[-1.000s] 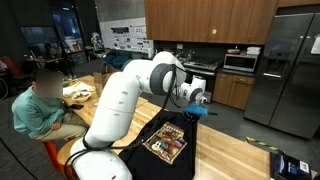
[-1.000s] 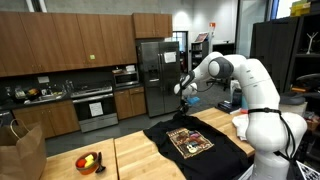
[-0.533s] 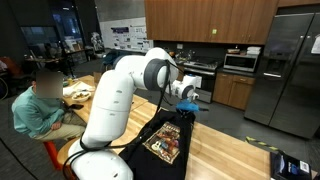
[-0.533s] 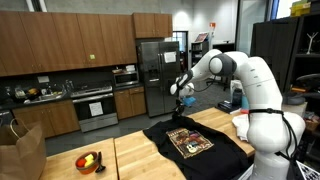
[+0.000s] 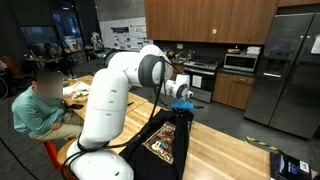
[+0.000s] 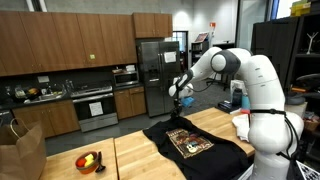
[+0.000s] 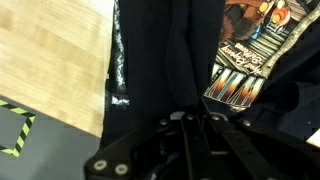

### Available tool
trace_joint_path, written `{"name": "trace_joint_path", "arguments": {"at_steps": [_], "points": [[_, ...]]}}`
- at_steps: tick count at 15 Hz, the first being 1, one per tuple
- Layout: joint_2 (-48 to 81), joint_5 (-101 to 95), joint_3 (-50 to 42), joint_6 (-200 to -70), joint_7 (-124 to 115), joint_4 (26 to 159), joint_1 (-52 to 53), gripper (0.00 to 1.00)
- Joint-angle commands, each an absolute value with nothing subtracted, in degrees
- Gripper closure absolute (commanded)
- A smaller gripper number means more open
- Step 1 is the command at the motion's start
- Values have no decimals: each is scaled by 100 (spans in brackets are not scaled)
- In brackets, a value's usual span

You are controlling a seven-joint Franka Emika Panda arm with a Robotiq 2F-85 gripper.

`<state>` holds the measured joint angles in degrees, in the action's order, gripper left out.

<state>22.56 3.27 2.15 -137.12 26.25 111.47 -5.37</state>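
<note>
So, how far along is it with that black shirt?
Done, it seems: the fingers have pinched one edge of the black shirt. In hand: that edge is raised off the wooden table. Left: most of the shirt, printed picture up, lies spread flat; some folds show near the gripper.

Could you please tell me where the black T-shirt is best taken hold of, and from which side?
Probably pinch the black T-shirt at its edge farthest from the robot's base, coming from above. It is limp and spread on the wooden table, so only an edge gives the gripper something thin to close on.
</note>
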Motion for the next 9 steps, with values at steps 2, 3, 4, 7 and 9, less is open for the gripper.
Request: {"name": "trace_joint_path", "arguments": {"at_steps": [2,3,4,7,9], "points": [[1856,101,250,-13950,2426,11577,-417,99],[1821,69,266,-13975,2401,11615,-387,99],[1789,81,298,-13973,2379,11644,-363,99],[1711,198,401,-13910,2318,11659,-294,99],[1678,328,489,-13840,2243,11615,-268,99]]}}
